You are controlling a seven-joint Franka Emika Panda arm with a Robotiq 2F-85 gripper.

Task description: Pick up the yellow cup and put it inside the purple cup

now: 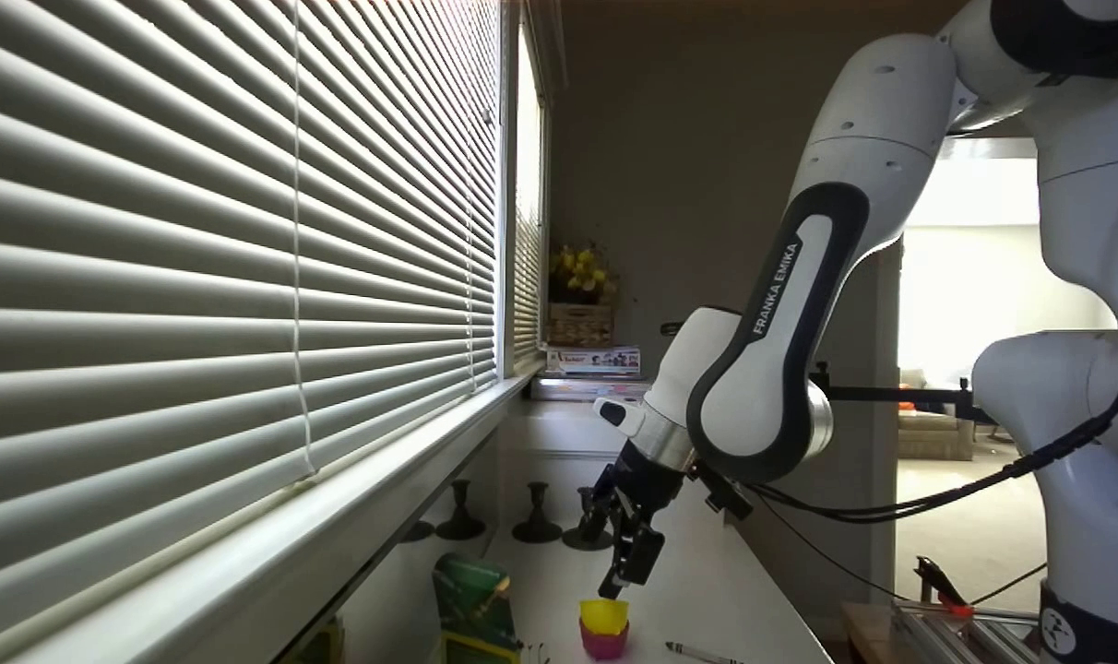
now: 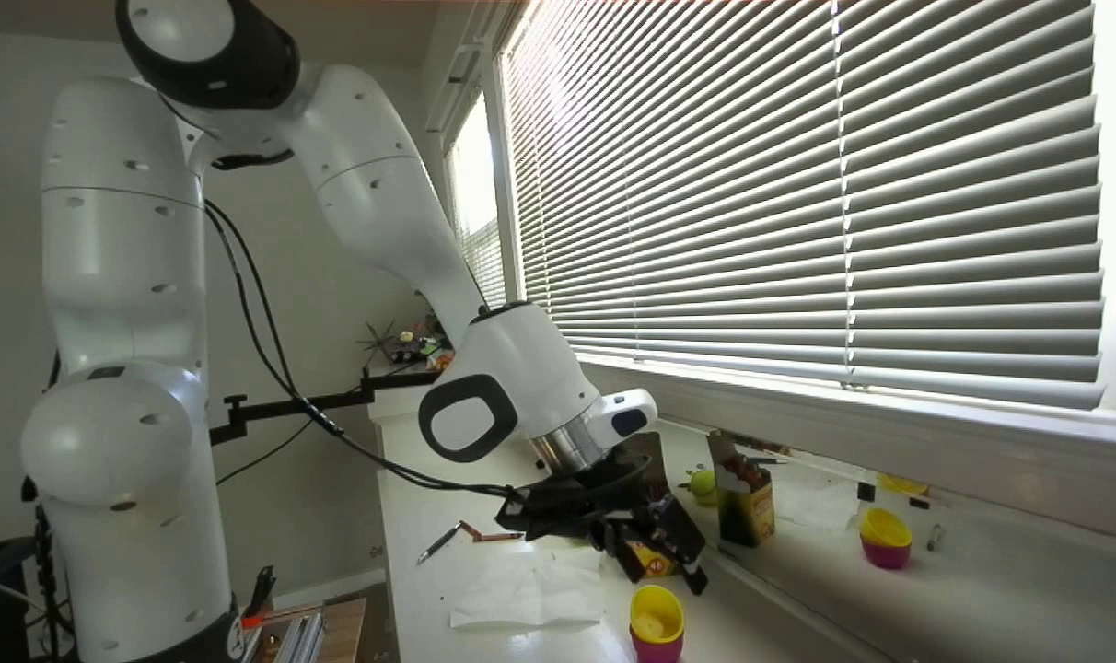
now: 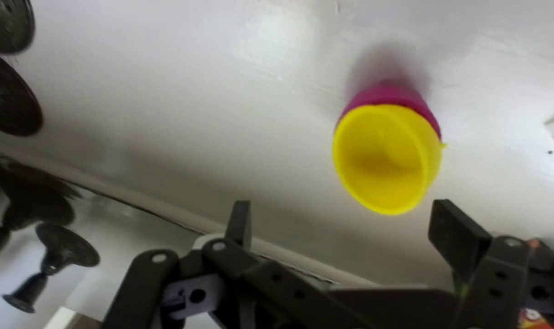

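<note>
Yellow flowers [image 1: 579, 274] rise above a wicker basket [image 1: 579, 326] on stacked boxes [image 1: 596, 361], beyond dark candlesticks [image 1: 537, 530].

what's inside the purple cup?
The yellow cup sits in the purple cup, upper part sticking out. Its lower part and the purple cup's inner bottom are hidden.

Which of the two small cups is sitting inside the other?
The yellow cup. Its upper part and open rim stick up out of the purple cup, which is the lower, outer one on the white table.

Both exterior views face along the counter [image 1: 707, 590], apparently from opposite ends.
</note>
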